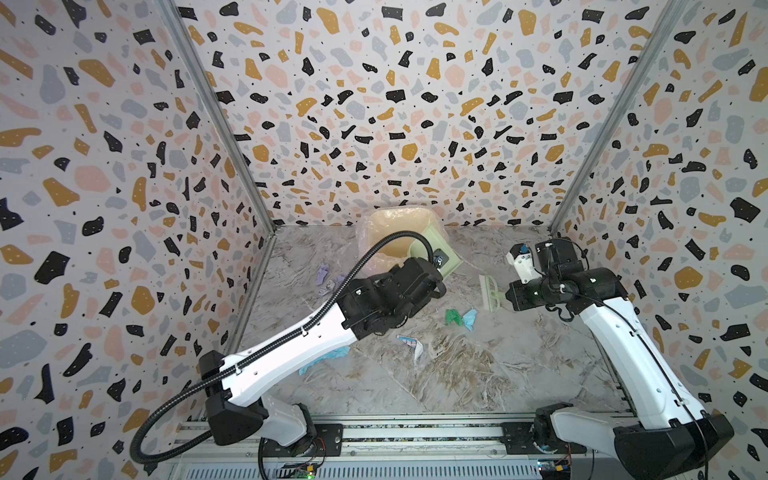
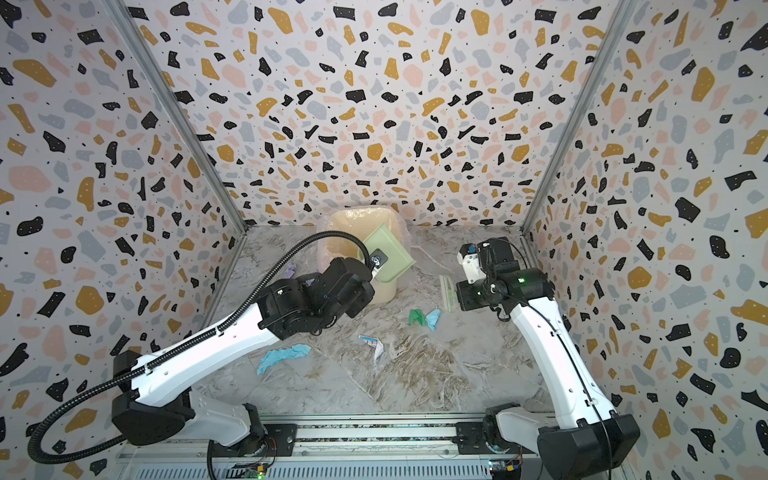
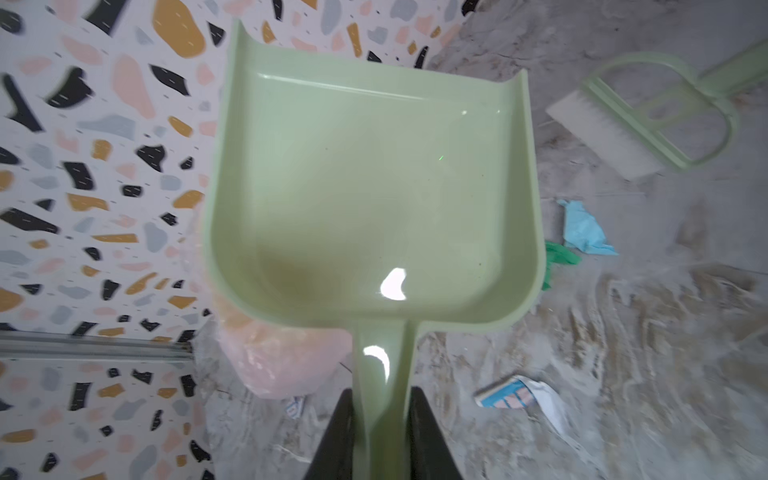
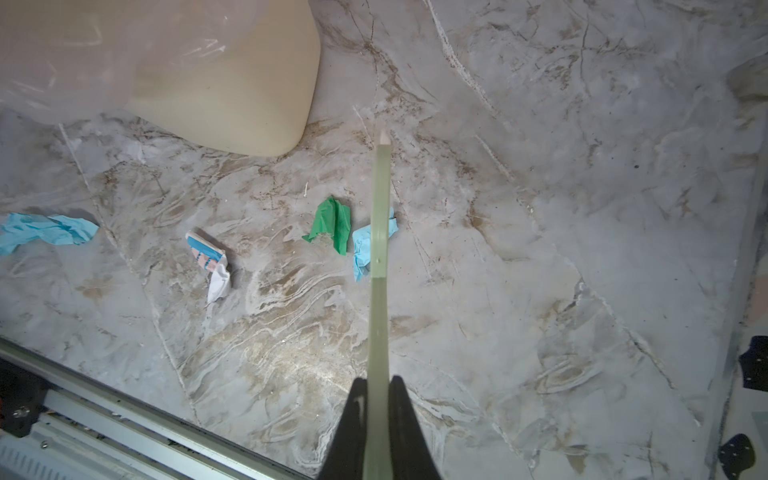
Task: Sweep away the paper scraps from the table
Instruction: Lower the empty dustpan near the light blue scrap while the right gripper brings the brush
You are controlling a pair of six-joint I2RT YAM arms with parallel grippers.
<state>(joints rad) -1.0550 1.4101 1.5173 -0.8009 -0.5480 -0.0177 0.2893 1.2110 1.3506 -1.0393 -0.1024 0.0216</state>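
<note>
The left gripper (image 3: pixel 380 399) is clamped on the handle of the pale green dustpan (image 3: pixel 374 187), and the pan stretches out ahead of its jaws. Under the pan's near edge stands the beige bin (image 2: pixel 382 291) with its pink liner (image 3: pixel 286 361).

The right gripper (image 4: pixel 378 380) is pinched tight on the brush (image 4: pixel 379 316), which is seen edge-on ahead of its fingers. The paper scraps (image 4: pixel 332 224) lie on the table (image 4: pixel 582 208). A small blue scrap (image 4: pixel 362 249) sits partly behind the brush, with a green scrap (image 4: pixel 328 232) touching it. A printed scrap (image 4: pixel 210 262) and a long blue scrap (image 4: pixel 41 230) lie farther off toward the left arm. Lavender scraps (image 1: pixel 323 274) lie beyond the left gripper's outer side, near the wall.
</note>
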